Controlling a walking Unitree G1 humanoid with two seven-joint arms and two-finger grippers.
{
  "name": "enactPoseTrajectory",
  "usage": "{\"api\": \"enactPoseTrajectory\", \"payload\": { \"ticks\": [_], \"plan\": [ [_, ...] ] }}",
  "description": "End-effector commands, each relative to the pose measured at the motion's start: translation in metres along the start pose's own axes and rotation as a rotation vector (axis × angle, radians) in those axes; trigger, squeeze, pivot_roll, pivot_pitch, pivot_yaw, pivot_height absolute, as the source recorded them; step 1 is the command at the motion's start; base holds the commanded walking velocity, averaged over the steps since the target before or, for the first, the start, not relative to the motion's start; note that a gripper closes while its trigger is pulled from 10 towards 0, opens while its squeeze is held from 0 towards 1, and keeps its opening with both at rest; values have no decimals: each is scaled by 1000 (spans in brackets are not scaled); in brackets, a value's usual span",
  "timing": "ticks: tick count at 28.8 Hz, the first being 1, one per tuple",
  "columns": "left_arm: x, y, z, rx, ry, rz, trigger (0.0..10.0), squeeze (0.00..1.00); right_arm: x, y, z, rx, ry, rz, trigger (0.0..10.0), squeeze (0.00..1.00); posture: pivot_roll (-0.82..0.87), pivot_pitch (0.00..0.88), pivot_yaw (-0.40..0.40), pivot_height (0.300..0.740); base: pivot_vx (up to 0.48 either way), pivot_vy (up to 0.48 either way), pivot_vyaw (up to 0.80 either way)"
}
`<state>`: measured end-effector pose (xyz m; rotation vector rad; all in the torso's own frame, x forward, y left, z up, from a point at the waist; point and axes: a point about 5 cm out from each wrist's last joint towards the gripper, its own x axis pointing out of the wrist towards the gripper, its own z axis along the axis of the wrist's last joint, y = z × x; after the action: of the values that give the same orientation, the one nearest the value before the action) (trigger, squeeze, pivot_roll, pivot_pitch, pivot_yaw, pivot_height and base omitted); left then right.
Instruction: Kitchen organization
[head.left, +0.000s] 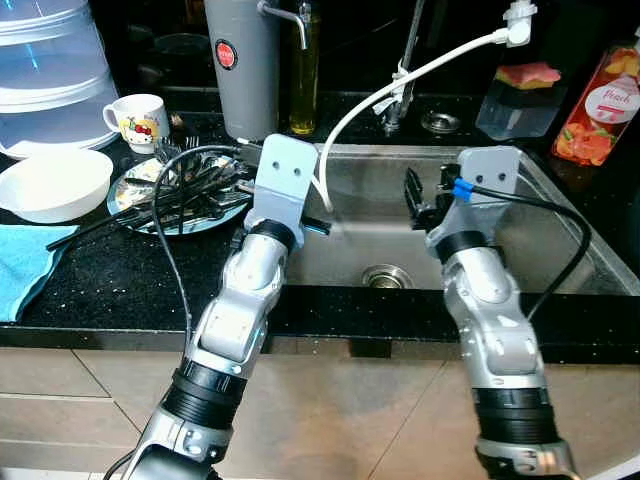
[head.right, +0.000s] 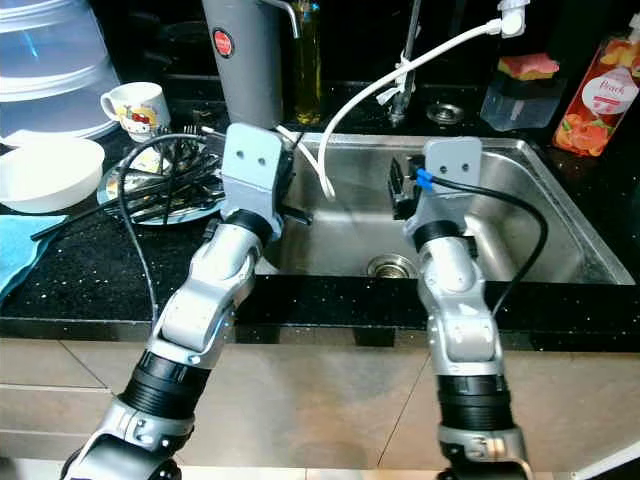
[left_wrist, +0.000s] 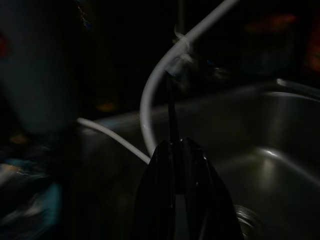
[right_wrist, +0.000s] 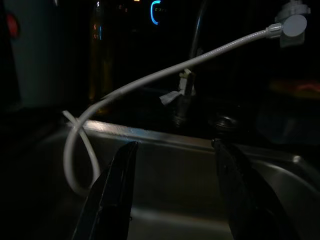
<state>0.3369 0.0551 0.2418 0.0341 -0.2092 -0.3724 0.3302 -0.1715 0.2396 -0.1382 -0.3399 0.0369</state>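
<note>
Cutlery (head.left: 190, 195) lies heaped on a plate (head.left: 130, 205) on the counter (head.left: 110, 280), just left of the left end effector (left_wrist: 182, 150). That end effector hangs at the sink's (head.left: 560, 215) left edge, its fingers (left_wrist: 160, 200) clenched on a thin dark stick (left_wrist: 171, 110) that juts out toward the white hose (head.left: 350, 120). The hose loops down into the basin just ahead of it. The right end effector (right_wrist: 175, 195) hovers over the middle of the sink, released, fingers (right_wrist: 112, 195) spread with nothing between them; the drain (head.left: 387, 276) sits below and to its left. Left of the plate rest a white bowl (head.left: 55, 183) and a blue cloth (head.left: 25, 260). Behind the plate stands a mug (head.left: 138, 120). A grey canister (head.left: 242, 65) and an oil bottle (head.left: 305, 70) stand beyond the left end effector. A soap bottle (head.left: 603, 105) stands far right of the right one.
</note>
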Motion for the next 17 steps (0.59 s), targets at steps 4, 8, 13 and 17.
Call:
{"api": "enactPoseTrajectory", "payload": {
  "ticks": [4,8,13,17],
  "plan": [
    [10,5,-4,-135,171,-135,10000,0,-1,-12,-7,-34,71,13,10000,0,73,31,27,740,0,0,0],
    [10,5,-6,-191,269,-240,10000,0,0,-15,-8,-14,85,-22,10000,0,70,33,29,740,0,0,0],
    [14,9,-6,-151,297,-224,10000,0,0,-10,-5,18,69,-24,10000,0,69,36,27,740,0,0,0],
    [25,19,-19,-66,420,-119,10000,0,1,8,-2,75,58,10,10000,0,64,43,25,740,0,0,0]
  ]
}}
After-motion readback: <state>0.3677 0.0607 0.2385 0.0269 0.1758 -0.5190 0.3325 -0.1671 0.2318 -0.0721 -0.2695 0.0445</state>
